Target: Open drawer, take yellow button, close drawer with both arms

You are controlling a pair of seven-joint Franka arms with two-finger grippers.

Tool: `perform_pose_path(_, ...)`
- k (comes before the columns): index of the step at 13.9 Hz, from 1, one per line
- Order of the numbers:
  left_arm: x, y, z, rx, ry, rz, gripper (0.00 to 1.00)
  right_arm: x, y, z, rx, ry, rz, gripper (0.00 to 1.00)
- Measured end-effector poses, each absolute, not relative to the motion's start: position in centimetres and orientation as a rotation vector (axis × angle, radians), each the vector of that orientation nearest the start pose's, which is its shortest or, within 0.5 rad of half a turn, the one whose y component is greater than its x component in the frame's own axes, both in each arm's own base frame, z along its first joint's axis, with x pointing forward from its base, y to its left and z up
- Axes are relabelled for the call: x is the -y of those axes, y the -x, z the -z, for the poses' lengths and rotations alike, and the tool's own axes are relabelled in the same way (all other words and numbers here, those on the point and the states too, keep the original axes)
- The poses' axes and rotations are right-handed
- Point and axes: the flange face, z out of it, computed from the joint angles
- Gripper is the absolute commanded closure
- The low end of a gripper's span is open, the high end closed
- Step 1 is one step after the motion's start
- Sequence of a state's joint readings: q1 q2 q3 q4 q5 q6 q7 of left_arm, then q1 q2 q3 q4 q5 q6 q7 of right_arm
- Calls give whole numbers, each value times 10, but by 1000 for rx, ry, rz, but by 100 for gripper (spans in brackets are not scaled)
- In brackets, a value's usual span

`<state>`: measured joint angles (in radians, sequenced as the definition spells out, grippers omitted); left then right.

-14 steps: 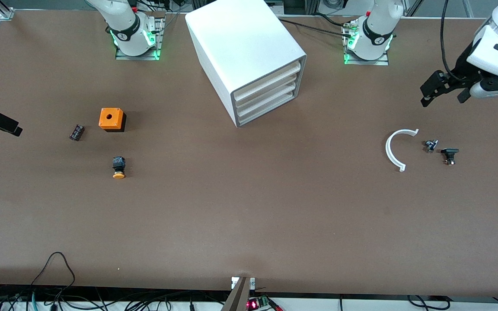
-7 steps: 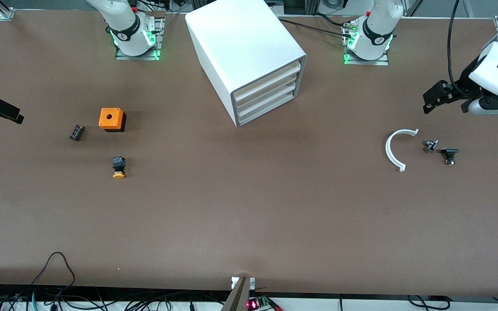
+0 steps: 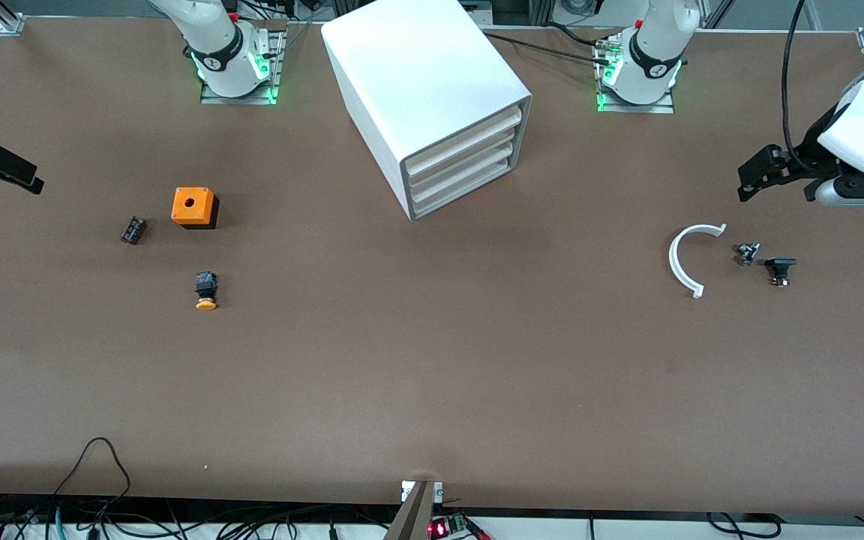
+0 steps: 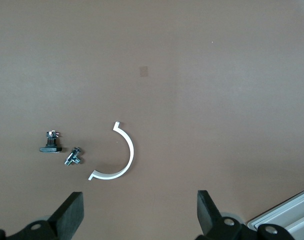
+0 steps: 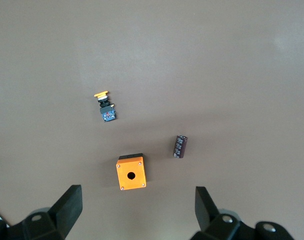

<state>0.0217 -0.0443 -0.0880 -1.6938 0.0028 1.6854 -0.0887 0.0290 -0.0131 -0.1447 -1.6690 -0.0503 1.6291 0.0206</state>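
Observation:
The white cabinet (image 3: 432, 97) stands mid-table near the arm bases, and its top drawer (image 3: 463, 137) is shut. The button (image 3: 206, 292) lies on its side on the table toward the right arm's end, nearer the front camera than the orange cube. It also shows in the right wrist view (image 5: 105, 105). My right gripper (image 3: 18, 175) hangs open and empty over that table end, with wide open fingers in its wrist view (image 5: 138, 212). My left gripper (image 3: 775, 184) is open and empty over the left arm's end, also seen in its wrist view (image 4: 140, 217).
An orange cube with a hole (image 3: 193, 206) and a small black part (image 3: 133, 229) lie near the button. A white curved piece (image 3: 687, 259) and two small dark parts (image 3: 747, 253) (image 3: 780, 268) lie under the left gripper. A cabinet corner (image 4: 287, 217) shows in the left wrist view.
The right gripper has moved along the table's end toward the arm bases. The left gripper has shifted slightly along its table end toward the front camera. Nothing on the table has moved.

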Motion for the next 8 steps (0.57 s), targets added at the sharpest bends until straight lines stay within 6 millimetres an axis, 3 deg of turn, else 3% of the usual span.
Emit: perform_pose_path(8,40,-548,-602,28,3137,60,0,69,-552,-587,-180,3184,-39,0)
